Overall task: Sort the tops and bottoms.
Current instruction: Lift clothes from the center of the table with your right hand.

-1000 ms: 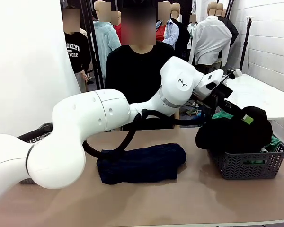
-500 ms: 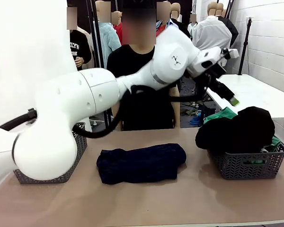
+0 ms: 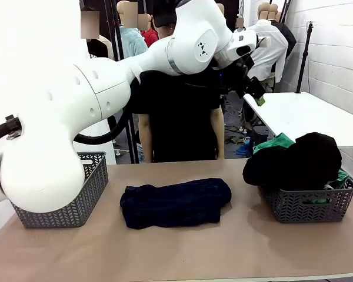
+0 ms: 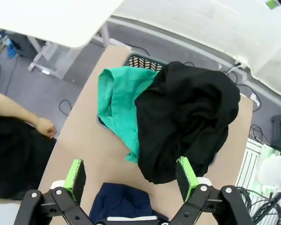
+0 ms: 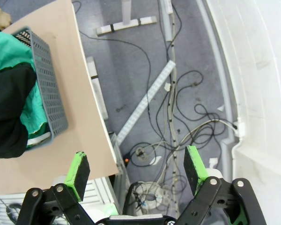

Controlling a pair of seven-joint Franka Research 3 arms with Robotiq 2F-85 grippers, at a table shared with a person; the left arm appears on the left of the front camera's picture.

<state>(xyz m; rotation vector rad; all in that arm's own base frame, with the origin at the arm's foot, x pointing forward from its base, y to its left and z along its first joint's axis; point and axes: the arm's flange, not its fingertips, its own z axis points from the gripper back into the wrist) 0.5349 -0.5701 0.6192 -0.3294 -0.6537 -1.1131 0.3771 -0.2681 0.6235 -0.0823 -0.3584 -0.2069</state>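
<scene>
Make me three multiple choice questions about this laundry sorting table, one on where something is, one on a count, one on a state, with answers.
1. Where does the dark navy garment lie?
A. On the bare table between the two baskets
B. Inside the left basket
C. Hanging off the table's front edge

2. How many grey baskets stand on the table?
A. One
B. Two
C. Three

3. How does the left gripper stand?
A. Shut on the black garment
B. Shut on nothing
C. Open, holding nothing

Answers: 1 A, the front view shows it on the tabletop, apart from the left basket and the right basket. 2 B, one at each end. 3 C, its green-padded fingers stand wide apart above the black garment and the green bottoms.
</scene>
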